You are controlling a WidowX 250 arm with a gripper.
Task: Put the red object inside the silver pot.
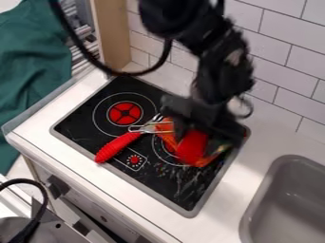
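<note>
Gripper hangs low over the right part of the black stove top; we can't tell its grip state. We see the red object just below it, beside an orange piece. Red-handled utensil lies left of these, metal end toward the orange piece.

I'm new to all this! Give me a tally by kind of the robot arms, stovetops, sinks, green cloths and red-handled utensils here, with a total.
Robot arm: 1
Stovetop: 1
Sink: 1
Green cloth: 1
Red-handled utensil: 1
Total: 5
</note>
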